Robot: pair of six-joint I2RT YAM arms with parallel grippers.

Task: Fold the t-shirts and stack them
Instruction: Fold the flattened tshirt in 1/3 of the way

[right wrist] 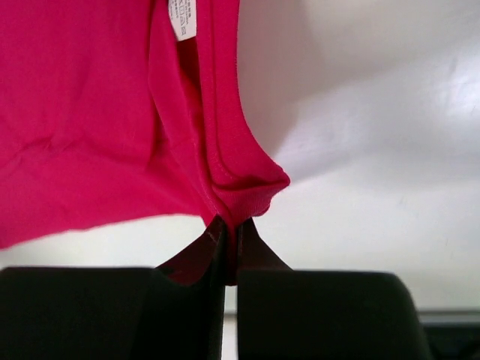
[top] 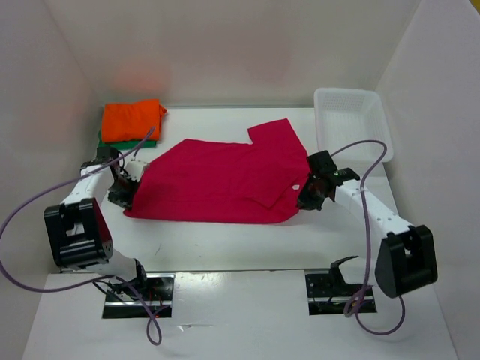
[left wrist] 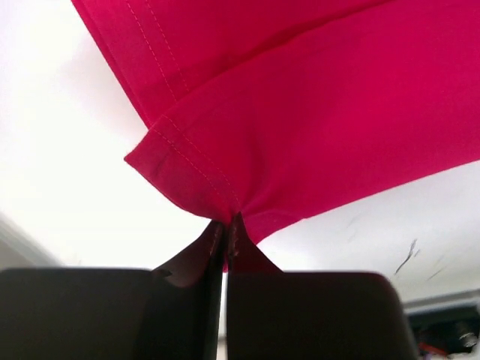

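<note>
Top external view: the red shirt [top: 225, 180] lies spread across the middle of the table [top: 225, 240], the left gripper [top: 132, 195] clamped on a near-edge corner and the right gripper on the neckline edge, apparently starting a fold; next, both held spots likely lift together toward the far edge.

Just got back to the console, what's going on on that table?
Both arms have the magenta-red t-shirt, spread on the table. The left tool is shut on a hem corner, the right tool on the neckline edge. The orange t-shirt lies folded on the green t-shirt at the far left.
</note>
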